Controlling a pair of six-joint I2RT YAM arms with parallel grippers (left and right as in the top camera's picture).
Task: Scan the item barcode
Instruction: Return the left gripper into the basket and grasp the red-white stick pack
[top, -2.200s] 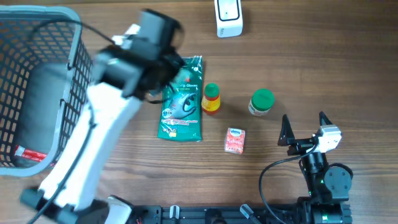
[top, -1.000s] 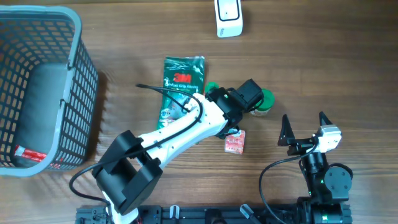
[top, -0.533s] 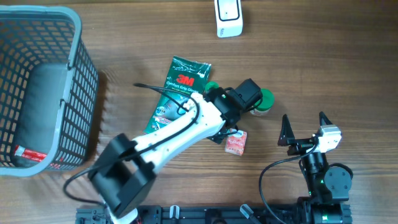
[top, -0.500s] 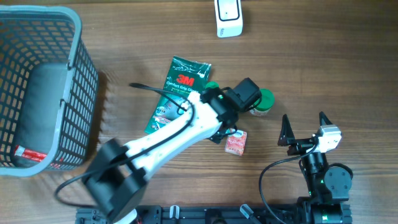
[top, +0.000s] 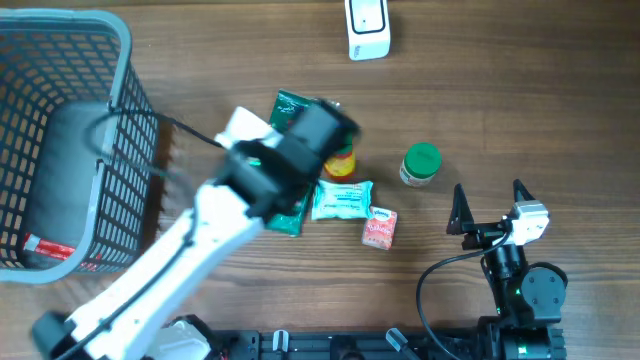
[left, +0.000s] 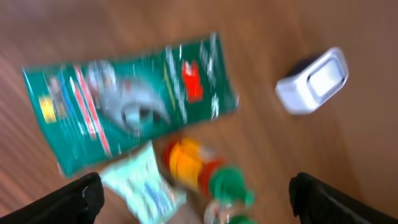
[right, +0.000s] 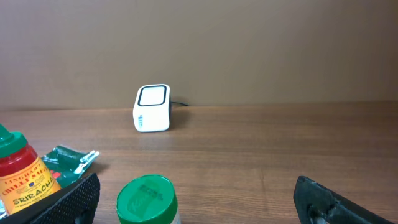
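Observation:
The white barcode scanner (top: 367, 28) stands at the table's far edge, and shows too as the scanner (left: 311, 81) and the scanner (right: 152, 109). A light teal packet (top: 342, 198) lies flat between a sriracha bottle (top: 340, 162) and a small pink box (top: 378, 227). My left gripper (top: 322, 128), blurred by motion, hovers over a green 3M package (top: 288, 104). In its wrist view the left gripper (left: 199, 205) is open and empty above the teal packet (left: 143, 183) and the bottle (left: 193, 160). My right gripper (top: 489, 192) stands open and empty at the near right.
A green-lidded jar (top: 421, 165) stands right of the bottle, and close before the right gripper as the jar (right: 146, 199). A grey wire basket (top: 125, 70) holding a small red and white item fills the left side. The left arm (top: 180, 260) stretches across the near left.
My left gripper opened and let go of the teal packet, which now lies by the bottle. The left arm swung back toward the left. The right arm has not moved.

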